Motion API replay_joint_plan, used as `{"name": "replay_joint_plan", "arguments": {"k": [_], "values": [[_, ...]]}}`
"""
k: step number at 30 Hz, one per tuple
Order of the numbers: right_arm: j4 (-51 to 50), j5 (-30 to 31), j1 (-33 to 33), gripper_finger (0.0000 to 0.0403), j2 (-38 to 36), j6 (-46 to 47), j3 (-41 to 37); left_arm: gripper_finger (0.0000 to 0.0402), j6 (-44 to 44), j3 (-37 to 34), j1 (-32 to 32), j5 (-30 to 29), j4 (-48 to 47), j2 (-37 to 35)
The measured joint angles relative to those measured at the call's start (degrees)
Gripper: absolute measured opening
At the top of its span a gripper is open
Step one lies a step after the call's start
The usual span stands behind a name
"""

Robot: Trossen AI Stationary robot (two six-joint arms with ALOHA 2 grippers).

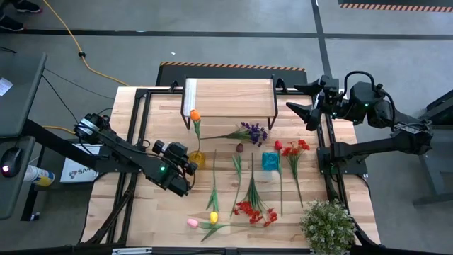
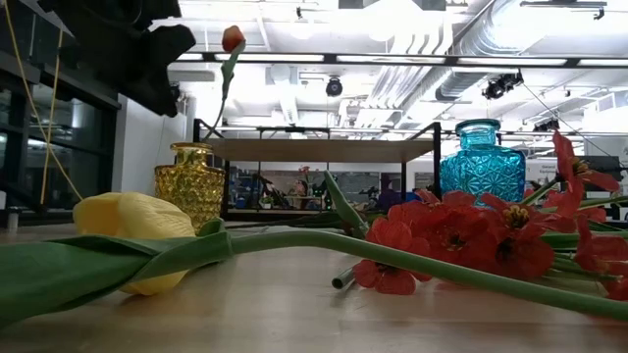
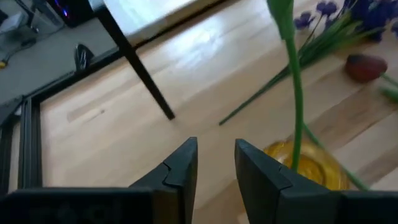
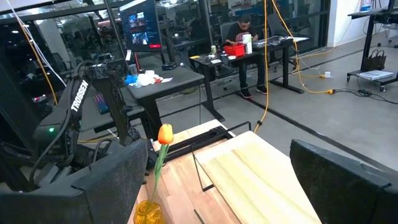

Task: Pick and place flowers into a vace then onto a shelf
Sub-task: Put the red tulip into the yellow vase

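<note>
An orange tulip stands in the yellow glass vase, its green stem leaning on the vase's rim. My left gripper is open just beside the vase on its near-left side, with nothing between its fingers and the stem off to one side. My right gripper hovers open high over the far right corner, by the shelf. More flowers lie flat on the table: a purple spray, red tulips, red sprays, a yellow tulip and a pink one.
A blue glass vase stands mid-table among the lying flowers. A bushy green potted plant sits at the near right corner. The shelf's thin black legs stand on the table just beyond the yellow vase.
</note>
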Motion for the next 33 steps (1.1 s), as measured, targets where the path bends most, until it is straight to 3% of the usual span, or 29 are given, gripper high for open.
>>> {"name": "replay_joint_plan", "arguments": {"k": [11, 21, 25, 33], "values": [[0.0, 1.3, 0.0, 0.0382, 0.0, -0.9, 0.0, 0.015, 0.0, 6.6, -5.9, 6.6, -11.1, -0.3], [0.0, 1.7, 0.0, 0.0382, 0.0, -0.9, 0.0, 0.0156, 0.0, 16.8, -12.2, 6.2, -11.1, -0.3], [2.1, -2.1, 0.0, 0.0382, 0.0, -1.4, 0.0, 0.0156, 1.3, 19.7, -13.7, 4.6, -8.5, -0.3], [11.5, -16.1, 0.0, 0.0382, 2.3, -5.4, 0.0, 0.0157, 6.9, 21.0, -15.5, 4.5, -1.5, -0.3]]}}
